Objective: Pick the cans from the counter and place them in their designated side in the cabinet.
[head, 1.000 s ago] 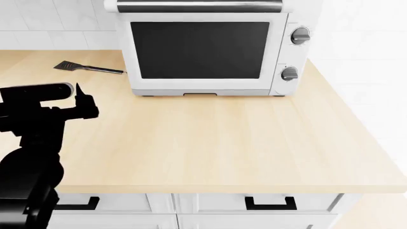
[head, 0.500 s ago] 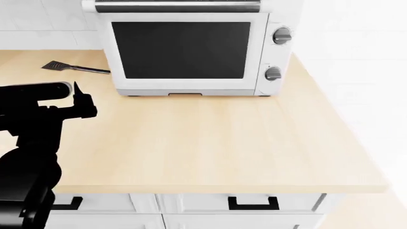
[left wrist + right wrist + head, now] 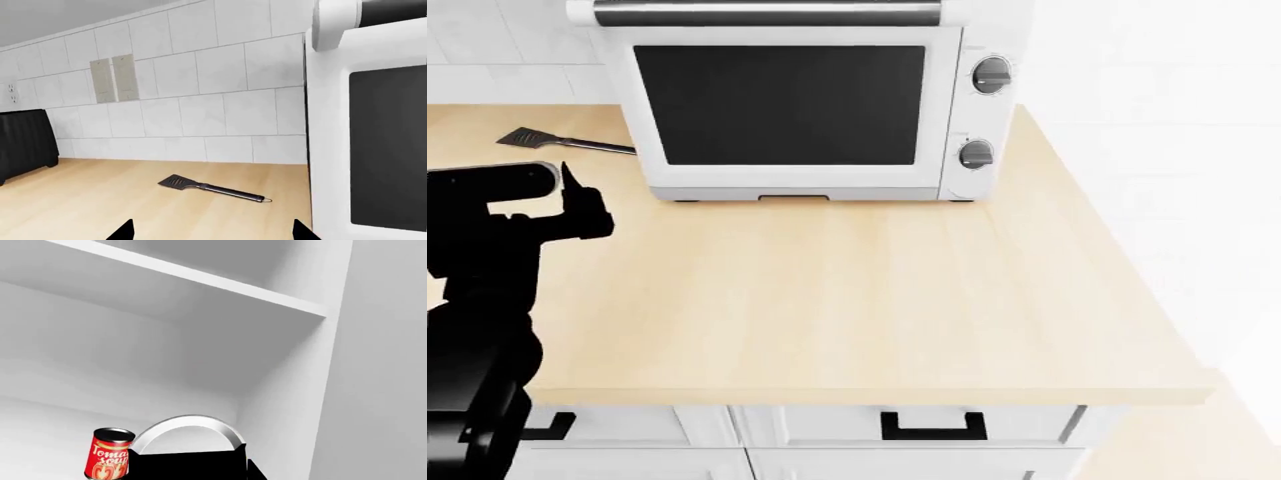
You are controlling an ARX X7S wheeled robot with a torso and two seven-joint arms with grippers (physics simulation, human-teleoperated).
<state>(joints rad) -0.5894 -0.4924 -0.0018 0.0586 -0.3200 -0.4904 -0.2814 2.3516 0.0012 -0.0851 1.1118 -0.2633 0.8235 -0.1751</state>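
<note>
Left pincer [image 3: 567, 185] hangs over the left part of the bench [image 3: 854, 300], black and seen from behind in the head view; in its own wrist view only two dark fingertips [image 3: 121, 231] peek in, set wide apart with nothing between them, so it stands open. Right pincer [image 3: 190, 460] does not appear in the head view. Its wrist camera shows a black block with a thin, open metal arc like a handle [image 3: 189, 429] rising from it inside a white cabinet [image 3: 293, 405], which suggests it grips that object, though the fingers themselves are hidden and I cannot tell for certain. One red can [image 3: 108, 454] with white lettering stands upright on the cabinet floor, just beside the black block. One shelf [image 3: 200, 277] crosses the cabinet above, and one side wall rises close by the held object. On the bench I count one white toaster oven [image 3: 794, 100] at the far side, with a dark glass door, one bar handle along its top and two knobs [image 3: 992, 75] on its right. One black spatula [image 3: 561, 143] lies flat to the left of the oven near the tiled wall [image 3: 200, 90]. One dark appliance [image 3: 23, 142] stands farther left, seen only from the left wrist. Under the bench are white drawers, with two black handles [image 3: 932, 428] showing.
</note>
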